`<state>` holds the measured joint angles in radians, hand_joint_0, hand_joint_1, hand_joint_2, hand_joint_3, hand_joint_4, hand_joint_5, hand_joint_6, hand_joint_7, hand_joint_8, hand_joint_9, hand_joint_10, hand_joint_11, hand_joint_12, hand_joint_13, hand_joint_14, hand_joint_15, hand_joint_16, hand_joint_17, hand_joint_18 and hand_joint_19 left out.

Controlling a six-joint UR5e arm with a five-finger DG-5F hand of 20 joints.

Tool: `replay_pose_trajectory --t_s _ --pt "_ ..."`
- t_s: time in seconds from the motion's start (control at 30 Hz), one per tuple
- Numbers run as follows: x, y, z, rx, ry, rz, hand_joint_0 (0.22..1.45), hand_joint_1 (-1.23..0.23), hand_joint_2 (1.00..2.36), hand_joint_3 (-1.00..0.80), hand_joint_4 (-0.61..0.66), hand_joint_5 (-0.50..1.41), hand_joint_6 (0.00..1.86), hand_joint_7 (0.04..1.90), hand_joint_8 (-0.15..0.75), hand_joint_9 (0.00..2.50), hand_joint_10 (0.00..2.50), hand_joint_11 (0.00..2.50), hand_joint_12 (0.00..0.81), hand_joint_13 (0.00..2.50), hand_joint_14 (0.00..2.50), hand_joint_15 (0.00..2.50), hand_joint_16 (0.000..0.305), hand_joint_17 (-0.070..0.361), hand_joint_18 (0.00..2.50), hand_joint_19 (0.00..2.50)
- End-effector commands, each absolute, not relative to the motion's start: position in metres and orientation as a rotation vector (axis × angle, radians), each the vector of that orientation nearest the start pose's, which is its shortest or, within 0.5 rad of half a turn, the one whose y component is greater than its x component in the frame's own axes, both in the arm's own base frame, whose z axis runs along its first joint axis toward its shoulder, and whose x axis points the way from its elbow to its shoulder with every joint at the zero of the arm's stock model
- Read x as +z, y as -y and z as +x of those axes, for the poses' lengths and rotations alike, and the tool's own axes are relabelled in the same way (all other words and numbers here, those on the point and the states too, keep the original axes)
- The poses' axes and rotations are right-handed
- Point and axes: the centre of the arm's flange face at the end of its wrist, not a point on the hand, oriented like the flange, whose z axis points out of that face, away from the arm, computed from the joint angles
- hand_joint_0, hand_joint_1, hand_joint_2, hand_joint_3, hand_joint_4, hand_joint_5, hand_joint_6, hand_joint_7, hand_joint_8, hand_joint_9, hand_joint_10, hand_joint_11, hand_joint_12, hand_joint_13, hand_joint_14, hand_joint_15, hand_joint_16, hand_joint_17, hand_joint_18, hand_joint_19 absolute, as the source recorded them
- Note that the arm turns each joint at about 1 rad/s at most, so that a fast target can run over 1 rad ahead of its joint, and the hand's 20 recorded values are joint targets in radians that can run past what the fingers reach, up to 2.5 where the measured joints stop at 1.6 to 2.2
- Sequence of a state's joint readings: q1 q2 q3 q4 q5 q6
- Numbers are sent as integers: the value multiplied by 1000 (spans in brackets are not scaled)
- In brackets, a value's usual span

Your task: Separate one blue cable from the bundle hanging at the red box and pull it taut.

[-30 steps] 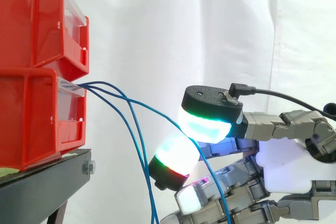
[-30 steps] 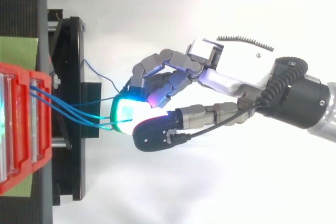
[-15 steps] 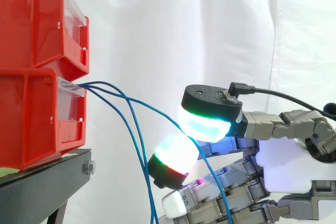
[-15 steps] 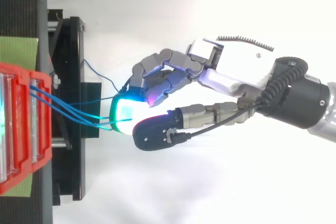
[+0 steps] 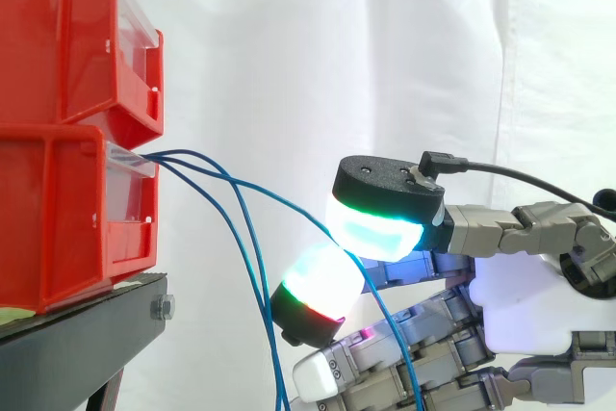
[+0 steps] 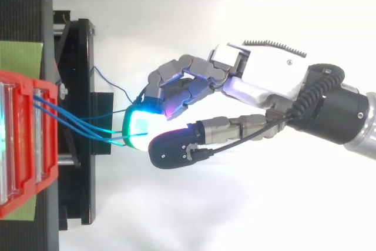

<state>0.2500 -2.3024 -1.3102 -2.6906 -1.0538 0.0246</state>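
Two red boxes sit one on top of the other on a black stand, in front of a white curtain. Three thin cables come out of the front of the lower red box, just above the stand's right edge. The hand reaches in from the right. Its fingers are curled, and two glowing fingertips pinch one blue cable between them. This cable runs from the box to the hand in a soft curve. Past the pinch it drops down in front of the lower fingers. The two other blue cables hang loose between the stand and the hand, going down to the bottom. From above, the hand points at the stand's edge.
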Motion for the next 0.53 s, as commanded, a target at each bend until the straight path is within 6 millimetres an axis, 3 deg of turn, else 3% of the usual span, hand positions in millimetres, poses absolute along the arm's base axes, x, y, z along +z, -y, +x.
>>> replay_pose_trajectory --t_s 0.0,0.07,0.1,0.17,0.3,0.4,0.5 --pt "199 -1 741 1015 -1013 1347 608 -650 1001 -182 53 -152 969 855 344 845 6 164 354 515 8 263 43 96 306 178" --pt "199 -1 741 1015 -1013 1347 608 -650 1001 -184 57 -152 969 851 353 866 5 215 354 514 8 266 43 96 304 182" --pt "199 -1 741 1015 -1013 1347 608 -649 1001 -189 55 -153 969 853 334 874 3 82 355 515 8 263 43 96 303 182" --pt "199 -1 741 1015 -1013 1347 608 -643 1001 -192 55 -154 970 850 319 870 0 49 354 514 8 255 42 96 301 181" --pt "199 -1 741 1015 -1013 1347 607 -640 1002 -194 53 -156 970 853 346 850 5 215 355 510 8 262 42 95 297 180" --pt "199 -1 741 1015 -1013 1347 607 -639 1002 -196 59 -156 971 846 331 860 1 45 355 509 8 258 42 95 294 172" --pt "199 -1 741 1015 -1013 1347 607 -638 1003 -198 54 -157 970 848 344 847 3 160 355 504 8 253 42 96 288 174"
